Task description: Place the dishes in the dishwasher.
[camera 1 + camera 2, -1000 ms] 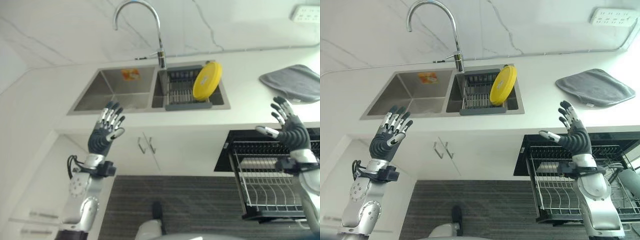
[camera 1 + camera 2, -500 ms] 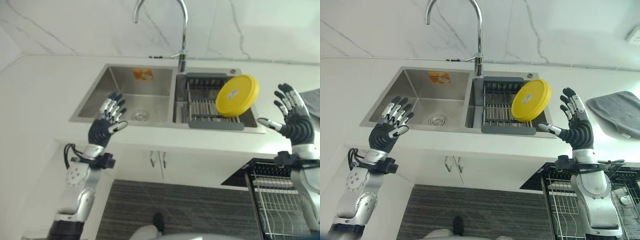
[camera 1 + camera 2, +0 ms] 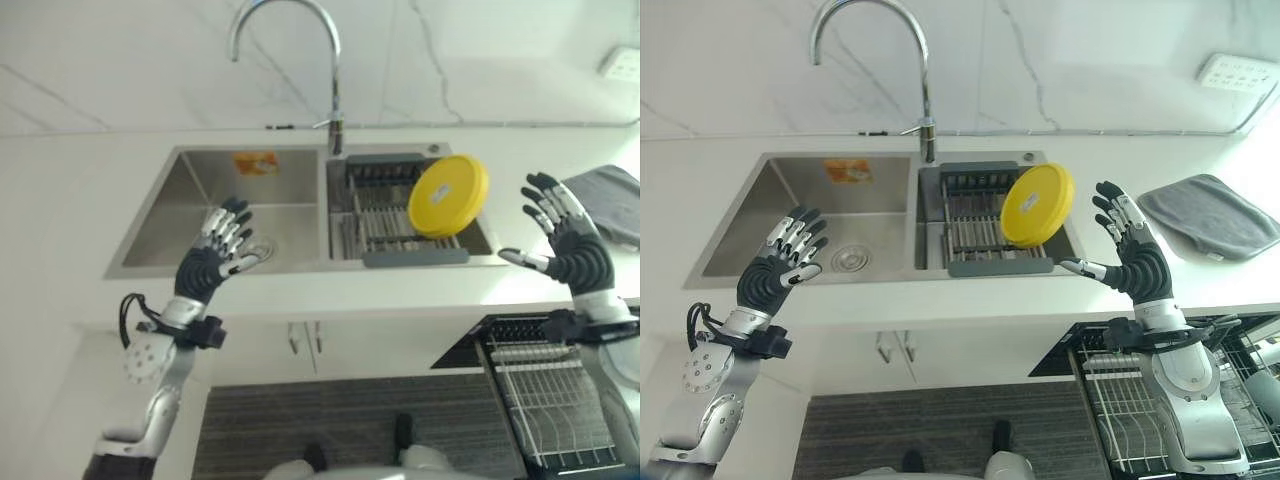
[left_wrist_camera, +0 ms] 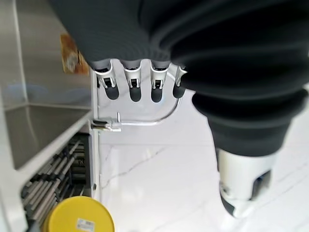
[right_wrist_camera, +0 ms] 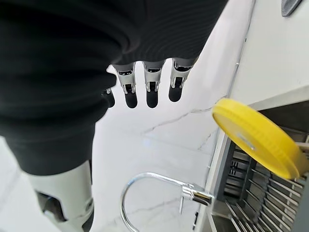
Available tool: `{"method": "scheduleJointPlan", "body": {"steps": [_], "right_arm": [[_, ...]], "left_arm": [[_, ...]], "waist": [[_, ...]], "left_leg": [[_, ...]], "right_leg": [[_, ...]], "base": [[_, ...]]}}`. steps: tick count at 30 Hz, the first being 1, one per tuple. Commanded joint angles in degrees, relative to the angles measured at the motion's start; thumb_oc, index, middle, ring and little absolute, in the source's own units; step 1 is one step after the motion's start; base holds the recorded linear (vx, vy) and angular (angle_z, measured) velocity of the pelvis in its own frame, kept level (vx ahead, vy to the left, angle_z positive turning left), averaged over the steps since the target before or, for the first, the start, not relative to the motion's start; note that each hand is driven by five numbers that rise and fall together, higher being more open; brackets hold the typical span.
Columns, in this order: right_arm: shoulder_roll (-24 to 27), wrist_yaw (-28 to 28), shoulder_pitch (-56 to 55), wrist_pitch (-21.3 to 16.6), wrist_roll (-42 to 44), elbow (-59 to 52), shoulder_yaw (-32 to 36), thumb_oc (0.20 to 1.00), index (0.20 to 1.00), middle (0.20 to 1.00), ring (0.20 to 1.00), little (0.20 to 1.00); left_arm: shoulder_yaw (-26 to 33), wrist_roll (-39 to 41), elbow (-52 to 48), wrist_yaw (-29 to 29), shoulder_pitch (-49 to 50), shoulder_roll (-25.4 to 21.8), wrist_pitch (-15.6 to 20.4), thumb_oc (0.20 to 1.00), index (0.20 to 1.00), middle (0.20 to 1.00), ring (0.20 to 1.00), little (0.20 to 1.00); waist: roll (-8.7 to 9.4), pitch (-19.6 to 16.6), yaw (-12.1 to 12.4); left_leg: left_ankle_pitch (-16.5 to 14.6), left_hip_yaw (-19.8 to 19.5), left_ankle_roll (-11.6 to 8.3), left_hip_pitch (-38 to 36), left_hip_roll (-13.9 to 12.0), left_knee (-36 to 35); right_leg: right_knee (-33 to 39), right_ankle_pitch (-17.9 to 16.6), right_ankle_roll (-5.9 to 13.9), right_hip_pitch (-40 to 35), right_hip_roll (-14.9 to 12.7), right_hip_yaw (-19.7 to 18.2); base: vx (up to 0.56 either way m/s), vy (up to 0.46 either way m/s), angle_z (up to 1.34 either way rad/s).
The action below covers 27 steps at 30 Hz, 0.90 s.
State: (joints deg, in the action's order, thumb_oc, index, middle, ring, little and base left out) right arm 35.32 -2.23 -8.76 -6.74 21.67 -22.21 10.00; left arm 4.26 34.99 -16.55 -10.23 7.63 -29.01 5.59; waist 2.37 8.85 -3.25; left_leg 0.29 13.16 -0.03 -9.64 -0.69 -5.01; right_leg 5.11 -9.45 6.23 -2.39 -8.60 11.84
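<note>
Reaching up over the near edge of the tabletop (image 3: 970, 305), both arms are raised with palms turned inward. The left hand (image 3: 778, 270) hovers in front of the left basin of the sink (image 3: 790, 215), fingers spread and relaxed, holding nothing. The right hand (image 3: 1132, 262) is held upright just right of the sink, fingers fanned wide and thumb out to the side, also empty and not touching the yellow plate (image 3: 1037, 204). That plate stands tilted on its edge in the dark drying rack (image 3: 975, 225) that sits in the right basin, leaning at the rack's right end. A curved faucet (image 3: 872, 55) rises at the far side between the two basins. A grey cloth (image 3: 1208, 215) lies on the tabletop to the far right. Below the tabletop at the near right, the dishwasher rack (image 3: 1130, 405) is pulled out. From the right wrist view the plate (image 5: 258, 142) shows at a slant past the straight fingers (image 5: 151, 92).
</note>
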Motion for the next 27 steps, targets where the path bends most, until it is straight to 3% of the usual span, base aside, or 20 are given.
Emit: {"method": "scheduleJointPlan", "body": {"steps": [1, 2, 5, 9, 13, 18, 27], "right_arm": [[0.8, -0.9, 3.5, -2.0, 1.7, -1.2, 1.2, 1.0, 1.0, 1.0, 1.0, 1.0], [0.5, -1.1, 4.1, -5.2, -0.1, -1.4, 0.5, 1.0, 1.0, 1.0, 1.0, 1.0], [0.8, 0.2, 6.3, -5.7, -1.1, -1.2, 0.2, 1.0, 1.0, 1.0, 1.0, 1.0], [0.6, 0.4, 6.3, -1.5, -0.5, 0.0, 0.9, 1.0, 1.0, 1.0, 1.0, 1.0], [-0.1, 2.2, 8.3, 0.1, -0.3, 1.0, -0.9, 1.0, 1.0, 1.0, 1.0, 1.0], [-2.4, 5.2, 11.6, 2.0, 2.7, 4.5, -2.7, 1.0, 1.0, 1.0, 1.0, 1.0], [-7.5, 8.1, 16.8, 2.8, 13.0, 13.3, -4.8, 1.0, 1.0, 1.0, 1.0, 1.0]], "left_arm": [[1.1, 7.2, -4.5, -1.9, -2.9, 0.3, 1.9, 1.0, 1.0, 1.0, 1.0, 1.0], [0.7, 8.2, -4.4, -2.0, -3.5, 0.9, 1.9, 1.0, 1.0, 1.0, 1.0, 1.0], [-0.4, 7.5, -3.8, -2.5, -4.4, 1.6, 2.0, 1.0, 1.0, 1.0, 1.0, 1.0], [0.1, 5.9, -4.1, -3.8, -2.5, 2.4, 4.1, 1.0, 1.0, 1.0, 1.0, 1.0], [-0.7, 1.6, -3.9, -2.6, -2.9, 2.4, 7.5, 1.0, 1.0, 1.0, 1.0, 1.0], [-2.4, -2.7, -1.7, 2.4, -7.3, 1.6, 9.0, 1.0, 1.0, 1.0, 1.0, 1.0], [-3.7, -6.6, -0.7, 5.8, -8.9, 2.3, 9.7, 1.0, 1.0, 1.0, 1.0, 1.0]], "waist": [[-0.25, -0.8, -0.3], [-0.46, -1.1, -0.8], [-1.22, -1.6, -1.2], [-1.64, -0.9, -0.3], [-2.49, -0.2, 0.4], [-2.64, -1.7, 0.4], [-1.41, -2.6, 3.5]], "left_leg": [[-3.5, -2.7, -0.7, -0.1, -2.5, 0.0], [-3.2, -1.8, -1.08, -0.2, -3.2, 0.0], [-2.0, -0.4, -2.33, -0.5, -4.4, 0.2], [-1.3, -3.6, -3.56, 3.5, -4.0, 8.5], [1.4, -2.3, -3.97, 3.8, -5.0, 1.0], [0.1, -3.1, -3.96, 3.1, -5.0, 0.0], [-2.0, -4.7, -2.7, 1.1, -3.0, 0.0]], "right_leg": [[-0.3, 4.3, 0.7, -0.5, 3.4, -1.7], [-0.1, 4.9, 0.19, -0.9, 4.0, -2.3], [-0.1, 6.0, -0.96, -1.8, 5.2, -3.2], [-0.1, 6.4, -2.22, -2.6, 5.7, -4.6], [-0.1, 7.5, -1.7, -3.5, 4.8, -2.8], [-0.1, 7.9, -1.09, -4.1, 3.8, 0.2], [-0.1, 8.1, -0.87, -6.0, 3.2, 1.7]], "base": [[0.11, -0.307, 0.1], [0.12, -0.299, -0.06], [0.11, -0.264, -0.05], [0.04, -0.11, 0.06], [-0.03, 0.101, 0.02], [-0.04, 0.12, 0.1], [0.02, 0.114, 0.09]]}}
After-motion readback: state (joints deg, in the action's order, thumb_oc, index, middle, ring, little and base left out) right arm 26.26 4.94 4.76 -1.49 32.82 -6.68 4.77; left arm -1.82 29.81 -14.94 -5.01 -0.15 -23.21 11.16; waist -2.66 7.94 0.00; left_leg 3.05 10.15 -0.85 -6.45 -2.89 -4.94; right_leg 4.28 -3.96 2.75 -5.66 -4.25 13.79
